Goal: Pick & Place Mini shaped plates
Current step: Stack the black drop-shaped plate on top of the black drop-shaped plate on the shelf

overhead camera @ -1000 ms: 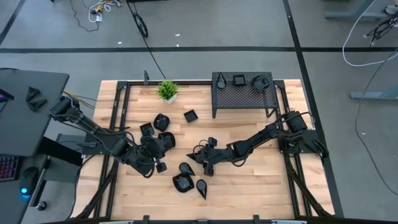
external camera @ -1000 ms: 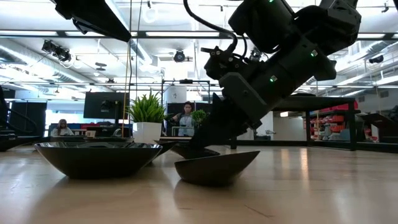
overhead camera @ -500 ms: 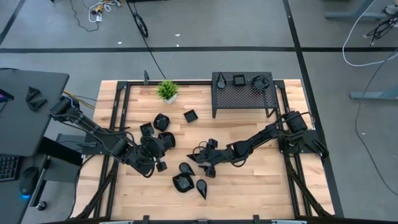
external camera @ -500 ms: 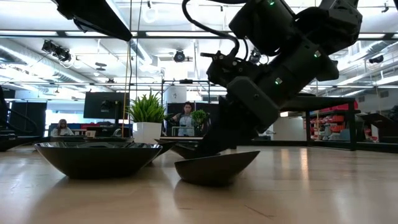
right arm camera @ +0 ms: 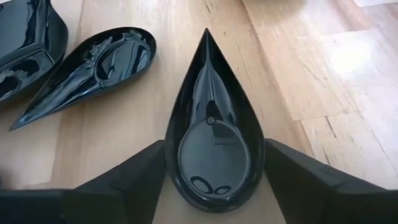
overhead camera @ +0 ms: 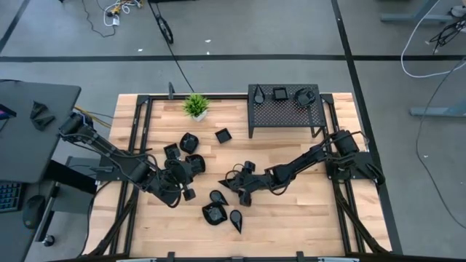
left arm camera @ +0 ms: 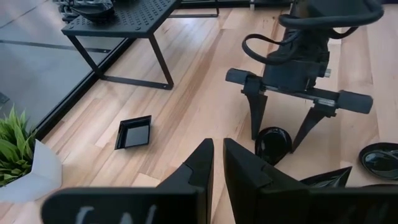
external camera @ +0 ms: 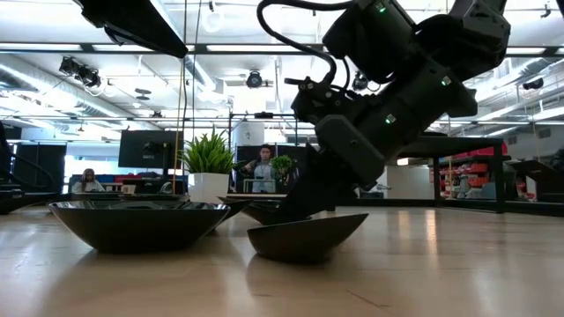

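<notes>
A glossy black teardrop plate [right arm camera: 211, 137] lies flat on the wooden table, also seen in the low view [external camera: 304, 236]. My right gripper [overhead camera: 243, 193] slants down over it, open, one finger [right arm camera: 134, 177] on each side of the plate's rounded end. Whether they touch its rim I cannot tell. My left gripper [left arm camera: 217, 168] hovers shut above the table's left middle [overhead camera: 191, 173], holding nothing. More mini shaped plates lie nearby: a teardrop [right arm camera: 87, 68], a square one [left arm camera: 134, 132] and others [overhead camera: 213, 213].
A black perforated rack [overhead camera: 284, 109] at the far right carries a few plates on top. A small potted plant [overhead camera: 195, 107] stands at the far edge. A larger dark plate [external camera: 137, 220] lies close to the low camera. Bare wood shows at the near right [overhead camera: 298, 218].
</notes>
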Robot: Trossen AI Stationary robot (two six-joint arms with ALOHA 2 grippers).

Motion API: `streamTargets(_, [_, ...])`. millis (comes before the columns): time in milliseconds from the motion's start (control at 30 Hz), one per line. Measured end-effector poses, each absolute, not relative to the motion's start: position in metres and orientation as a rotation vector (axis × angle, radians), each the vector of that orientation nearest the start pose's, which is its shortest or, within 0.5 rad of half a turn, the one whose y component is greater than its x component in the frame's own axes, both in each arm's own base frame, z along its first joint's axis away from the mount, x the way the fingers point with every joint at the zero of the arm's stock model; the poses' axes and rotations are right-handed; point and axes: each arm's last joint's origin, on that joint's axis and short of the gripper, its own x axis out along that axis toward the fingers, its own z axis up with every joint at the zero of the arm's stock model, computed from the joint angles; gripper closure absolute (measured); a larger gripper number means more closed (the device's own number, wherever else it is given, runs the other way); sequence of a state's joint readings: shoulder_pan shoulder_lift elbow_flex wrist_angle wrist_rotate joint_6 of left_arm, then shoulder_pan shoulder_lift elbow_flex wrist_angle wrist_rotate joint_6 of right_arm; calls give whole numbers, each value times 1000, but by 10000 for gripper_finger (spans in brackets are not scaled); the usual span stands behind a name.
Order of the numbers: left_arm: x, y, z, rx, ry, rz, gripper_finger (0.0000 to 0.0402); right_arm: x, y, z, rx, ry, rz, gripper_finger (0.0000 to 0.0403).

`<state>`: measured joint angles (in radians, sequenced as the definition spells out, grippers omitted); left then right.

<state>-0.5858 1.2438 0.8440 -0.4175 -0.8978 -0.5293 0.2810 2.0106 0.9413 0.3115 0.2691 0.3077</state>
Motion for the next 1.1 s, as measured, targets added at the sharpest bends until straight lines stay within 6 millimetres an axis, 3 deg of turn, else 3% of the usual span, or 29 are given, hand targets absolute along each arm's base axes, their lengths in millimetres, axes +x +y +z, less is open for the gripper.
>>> streamTargets(333, [215, -115, 251, 46, 500, 436, 363, 360, 97, 97, 77, 693, -113, 170])
streamTargets(533, [213, -114, 249, 48, 517, 445, 363, 357, 95, 140, 94, 585, -119, 172])
streamTargets(667, [209, -111, 244, 53, 542, 499, 363, 345, 87, 177, 105, 528, -237, 172])
streamTargets(933, [193, -94, 200, 24, 498, 672, 363, 302, 37, 255, 352, 403, -503, 172])
streamTargets(1100, [195, -82, 187, -20, 450, 745, 363, 282, -7, 276, 429, 360, -656, 172])
